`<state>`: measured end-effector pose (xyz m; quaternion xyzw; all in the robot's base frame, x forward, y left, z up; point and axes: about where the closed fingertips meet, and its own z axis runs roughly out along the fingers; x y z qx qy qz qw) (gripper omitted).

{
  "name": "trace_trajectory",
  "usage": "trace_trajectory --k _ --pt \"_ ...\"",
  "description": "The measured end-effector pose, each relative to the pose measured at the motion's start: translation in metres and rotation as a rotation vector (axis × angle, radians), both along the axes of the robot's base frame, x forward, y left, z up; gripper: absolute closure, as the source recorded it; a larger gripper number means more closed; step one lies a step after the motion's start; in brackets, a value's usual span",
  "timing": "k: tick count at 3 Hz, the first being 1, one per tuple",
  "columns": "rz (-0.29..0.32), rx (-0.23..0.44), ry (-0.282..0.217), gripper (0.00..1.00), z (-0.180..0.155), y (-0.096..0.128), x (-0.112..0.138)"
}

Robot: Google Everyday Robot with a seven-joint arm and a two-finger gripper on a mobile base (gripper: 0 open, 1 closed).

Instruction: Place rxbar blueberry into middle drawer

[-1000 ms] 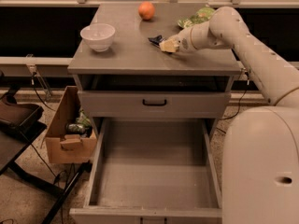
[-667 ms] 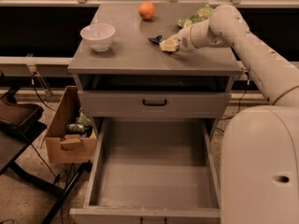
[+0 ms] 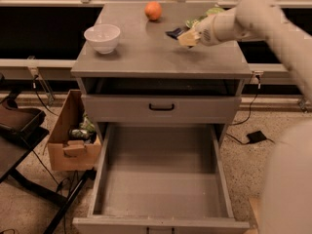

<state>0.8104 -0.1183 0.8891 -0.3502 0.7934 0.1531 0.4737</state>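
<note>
I see my gripper [image 3: 187, 37] above the cabinet top [image 3: 146, 55], a little right of its middle, its fingers clamped on the rxbar blueberry [image 3: 173, 32]. The middle drawer [image 3: 99, 172] stands pulled open below.

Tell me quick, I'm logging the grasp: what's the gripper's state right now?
Gripper: closed, holding the rxbar, just above the cabinet top a little right of its middle.
</note>
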Motion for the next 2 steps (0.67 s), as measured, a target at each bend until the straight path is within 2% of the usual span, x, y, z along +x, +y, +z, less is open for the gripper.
trace_trajectory --k 1,2 --pt "-0.095 -0.099 -0.093 1.00 0.071 -0.048 -0.071" --pt "-0.136 -0.168 -0.135 1.00 0.117 -0.066 -0.122"
